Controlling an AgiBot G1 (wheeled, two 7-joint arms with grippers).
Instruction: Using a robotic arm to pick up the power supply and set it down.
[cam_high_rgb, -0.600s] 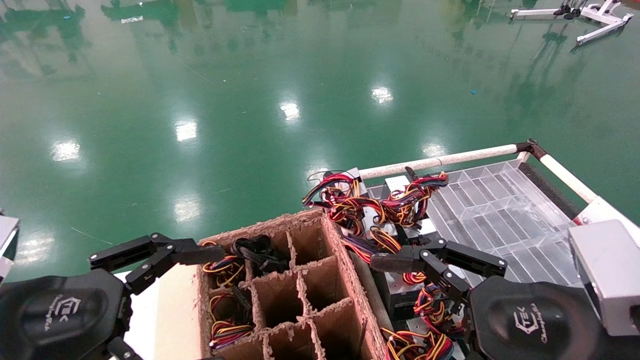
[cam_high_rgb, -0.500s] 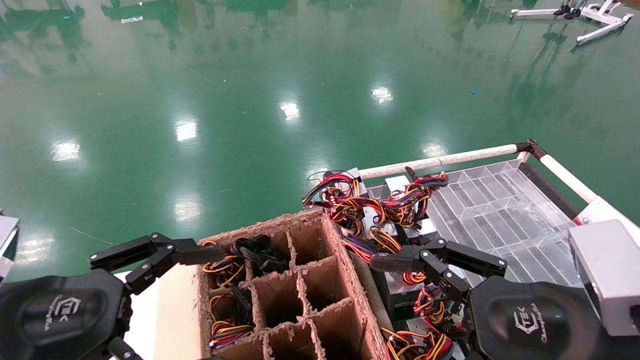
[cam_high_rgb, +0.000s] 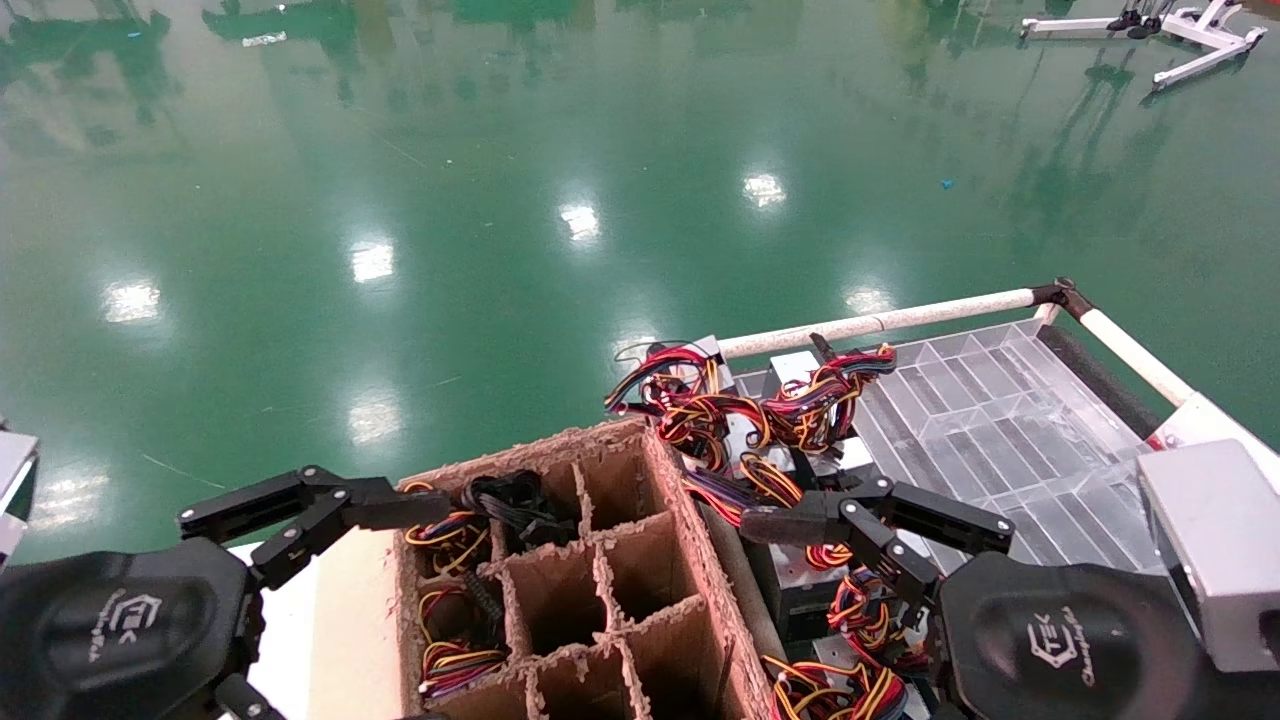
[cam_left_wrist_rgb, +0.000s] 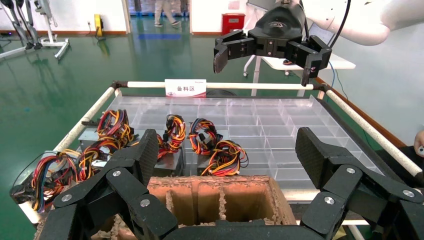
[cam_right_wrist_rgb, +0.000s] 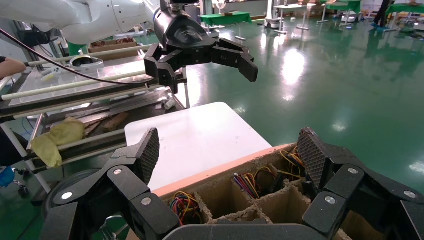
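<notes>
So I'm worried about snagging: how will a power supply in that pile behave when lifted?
The power supply is a rigid metal box, probably heavy for its size. Its floppy wire bundle will likely dangle and may catch neighbouring bundles. The open right gripper isn't holding it.

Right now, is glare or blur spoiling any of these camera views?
Head view: bright lamp reflections dot the green floor, well away from the cardboard box, which reads clearly. Left wrist view: the clear tray is evenly lit, wires crisp. Right wrist view: a glare patch on the floor beyond the white table; the open right gripper fingers look sharp.
</notes>
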